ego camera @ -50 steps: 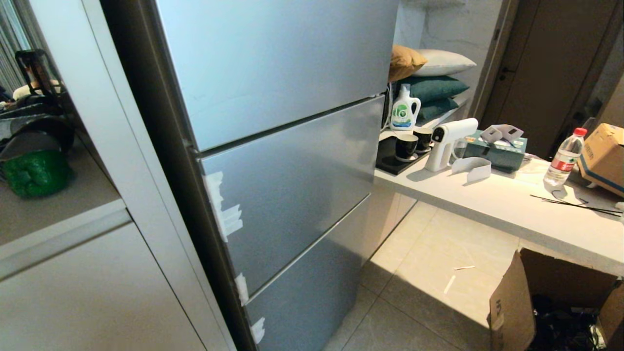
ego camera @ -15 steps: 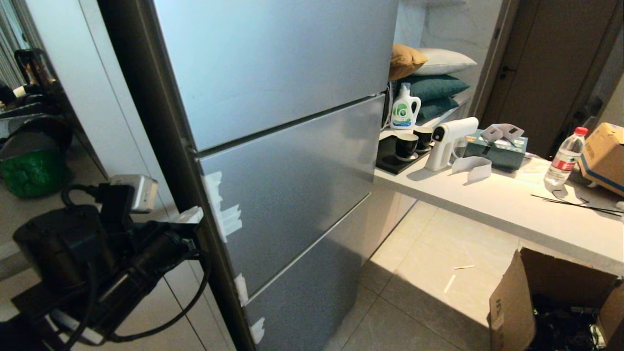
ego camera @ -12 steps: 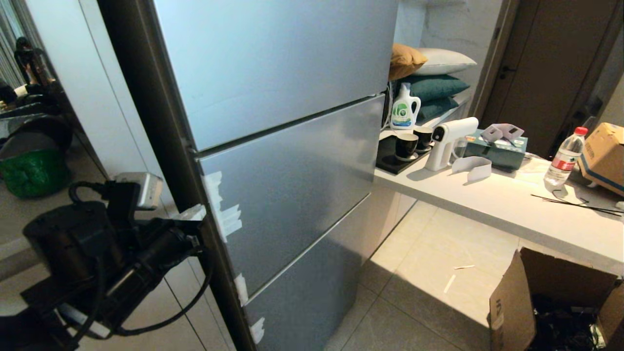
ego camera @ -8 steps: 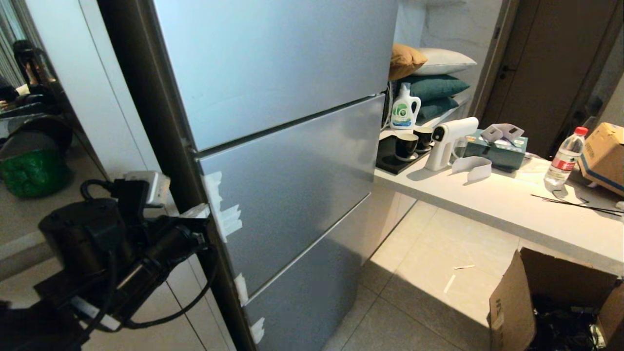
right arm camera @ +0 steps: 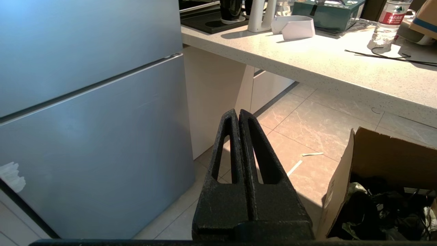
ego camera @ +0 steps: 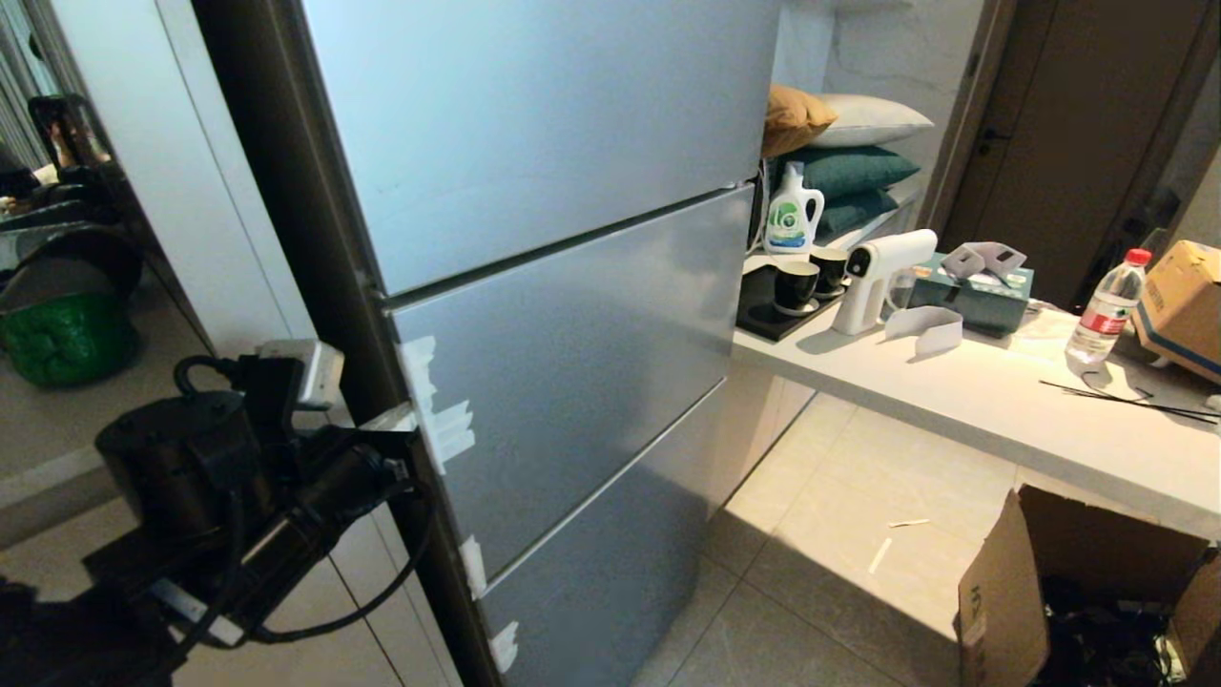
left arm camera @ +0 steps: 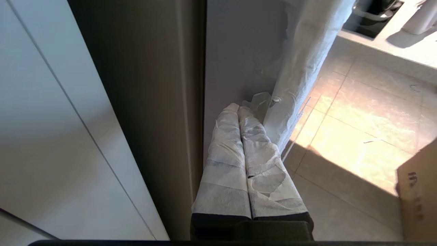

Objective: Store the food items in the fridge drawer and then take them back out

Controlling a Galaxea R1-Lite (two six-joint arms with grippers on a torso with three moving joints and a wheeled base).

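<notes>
Silver-grey flat-fronted fridge drawer (ego camera: 572,372): unopened, storing not begun. Left gripper (left arm camera: 239,109): pressed together, empty, tips at its taped edge.

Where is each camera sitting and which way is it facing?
Head: high, looking down at the closed fridge drawer; left gripper at its taped edge.
Left wrist: behind the shut fingers, facing that edge.
Right wrist: behind the shut right gripper, facing fridge, counter.
Shared: cardboard box in all views.
</notes>
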